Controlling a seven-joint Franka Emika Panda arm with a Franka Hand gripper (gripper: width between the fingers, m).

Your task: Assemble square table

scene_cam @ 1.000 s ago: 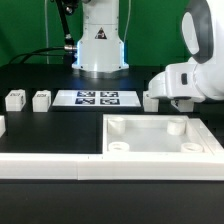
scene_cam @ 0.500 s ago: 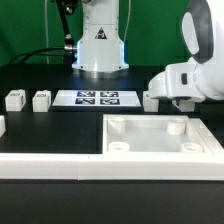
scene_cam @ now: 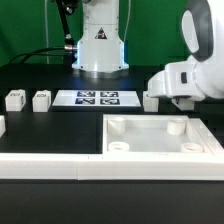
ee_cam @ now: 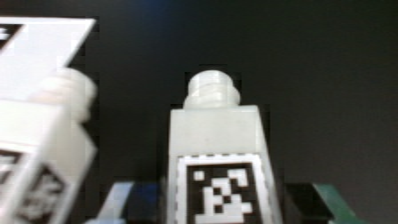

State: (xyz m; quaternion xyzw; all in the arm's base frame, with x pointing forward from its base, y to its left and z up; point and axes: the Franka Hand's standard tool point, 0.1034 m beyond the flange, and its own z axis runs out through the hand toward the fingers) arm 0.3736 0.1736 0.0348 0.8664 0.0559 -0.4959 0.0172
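The square table's white tray-like top (scene_cam: 160, 135) lies at the exterior view's right, with round sockets in its corners. Two leg blocks (scene_cam: 14, 98) (scene_cam: 41, 99) lie at the far left, and a third (scene_cam: 150, 100) lies just behind the top. My gripper (scene_cam: 181, 102) hangs low beside that third block, mostly hidden under the white hand. In the wrist view my gripper (ee_cam: 221, 203) is shut on a tagged leg block (ee_cam: 217, 140) lying on its side, whose peg points away from the camera. Another leg block (ee_cam: 45, 130) lies close beside it.
The marker board (scene_cam: 97, 97) lies in the middle at the back, in front of the robot's base (scene_cam: 100, 45). A long white border rail (scene_cam: 50, 165) runs along the front, level with the top's near rim.
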